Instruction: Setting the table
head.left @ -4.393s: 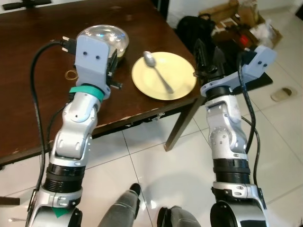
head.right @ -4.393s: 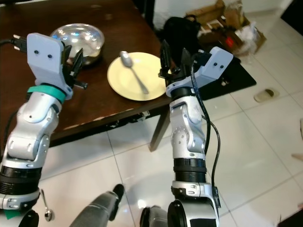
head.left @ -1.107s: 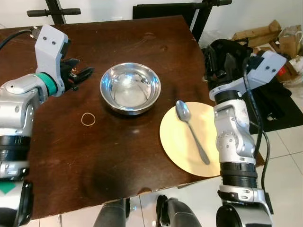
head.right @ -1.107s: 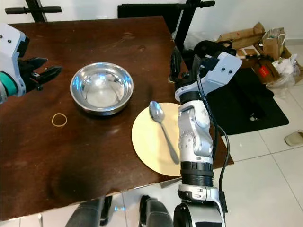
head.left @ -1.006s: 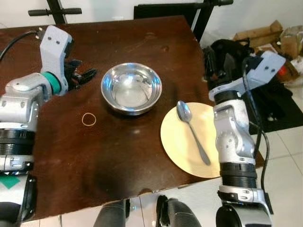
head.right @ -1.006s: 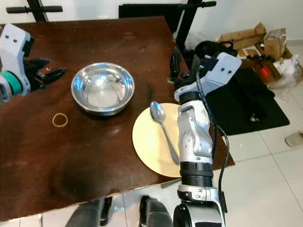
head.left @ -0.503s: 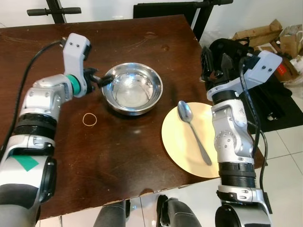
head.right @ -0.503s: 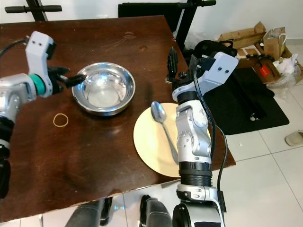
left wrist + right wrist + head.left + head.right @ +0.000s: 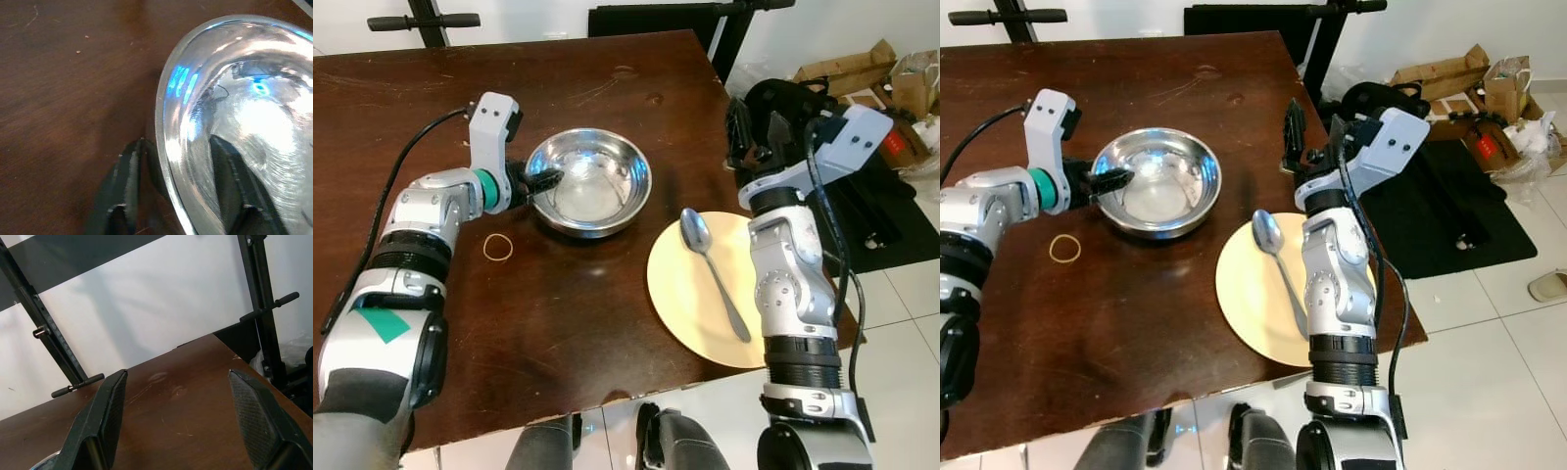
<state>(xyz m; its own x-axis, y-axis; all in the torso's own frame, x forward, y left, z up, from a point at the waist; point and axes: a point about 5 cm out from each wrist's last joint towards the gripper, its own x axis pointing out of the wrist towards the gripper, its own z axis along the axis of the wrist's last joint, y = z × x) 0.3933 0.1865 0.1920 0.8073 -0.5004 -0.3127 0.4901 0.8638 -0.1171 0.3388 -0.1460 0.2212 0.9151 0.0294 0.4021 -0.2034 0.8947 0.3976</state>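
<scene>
The dark wooden surface [image 9: 558,294] carries a steel bowl [image 9: 590,181], a yellow plate [image 9: 700,294] bearing a spoon [image 9: 710,264], and a rubber band [image 9: 496,246]. The left tool [image 9: 540,182] straddles the bowl's rim, spread apart; the right tool [image 9: 754,132] hovers released near the surface's edge. White tile floor [image 9: 901,323] lies beyond.

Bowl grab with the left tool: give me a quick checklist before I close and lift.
1. Left tool straddles the bowl rim, one finger inside, one outside: ok.
2. Fingers closed on the rim: not ok, a gap shows on both sides.
3. Bowl is empty: ok.
4. Rubber band lies apart from the bowl: ok.
5. Plate holds the spoon, so the bowl has no bare plate to land on: not ok.
6. Right tool is raised above the table edge, open, holding nothing: ok.
</scene>
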